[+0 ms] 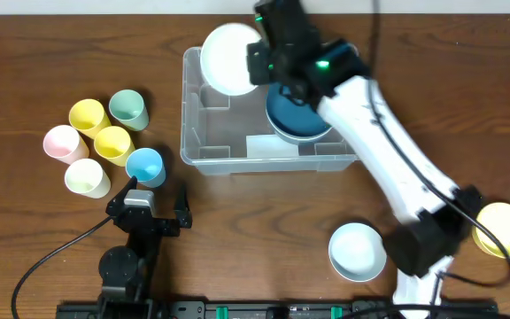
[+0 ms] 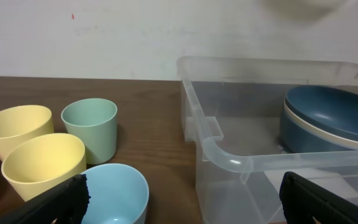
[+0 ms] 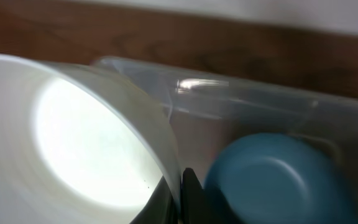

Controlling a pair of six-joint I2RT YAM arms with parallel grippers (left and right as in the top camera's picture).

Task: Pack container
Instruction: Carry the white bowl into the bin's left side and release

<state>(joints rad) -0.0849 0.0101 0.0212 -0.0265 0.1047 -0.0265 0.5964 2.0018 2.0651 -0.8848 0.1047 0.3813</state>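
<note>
Overhead: right end effector pinches white bowl over container far-left corner; left end effector wide.

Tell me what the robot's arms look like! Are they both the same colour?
No. The right arm is long white tubes with black joints, a small green light glowing near its wrist and a thin black wire along it. The left arm is all black with a grey block on top and a black cable curling away. Its fingers are flat and black.

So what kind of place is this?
Probably a robot lab: a white robot arm at a wooden table, a black cable trailing across it, and a bare wall behind.
</note>
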